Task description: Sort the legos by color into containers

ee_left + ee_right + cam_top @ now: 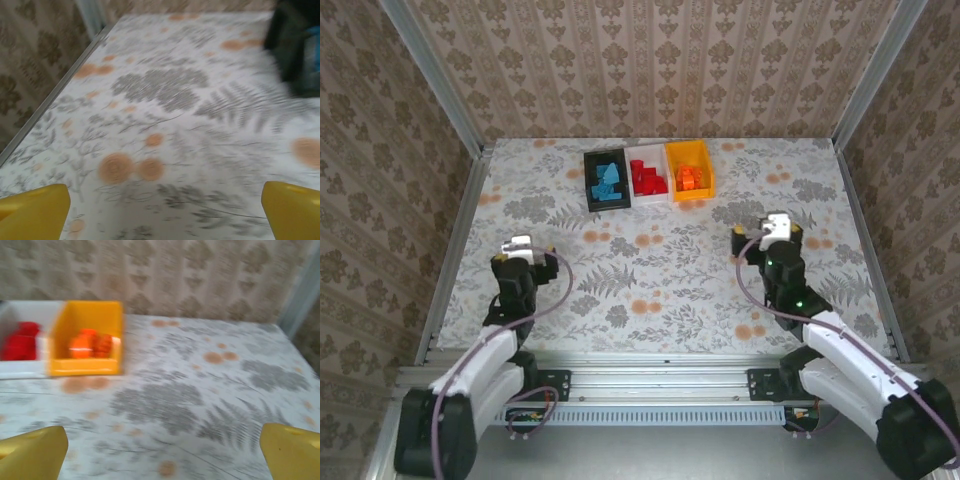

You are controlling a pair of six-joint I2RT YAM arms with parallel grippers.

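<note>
Three small open-top plastic bins hold every visible brick, far ahead of both spread, empty hands.
Left hand [518, 245] and right hand [776, 228] sit well back on the floral counter [660, 285], the right nearer the side-by-side row: black plastic bin [588, 182] with light blue bricks [608, 182], white bin [650, 200] with red bricks [648, 178], orange-yellow bin [707, 170] with orange bricks [690, 177].

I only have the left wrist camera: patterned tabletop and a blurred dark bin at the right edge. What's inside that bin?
Observer: The black bin holds light blue bricks.
Operator: What's next to it?
Observer: A white bin with red bricks, then an orange bin with orange bricks, all three side by side in a row.
Operator: And the right gripper?
Observer: The right gripper is open with nothing between its fingers, nearer the arm bases than the orange bin and off to its right.
</note>
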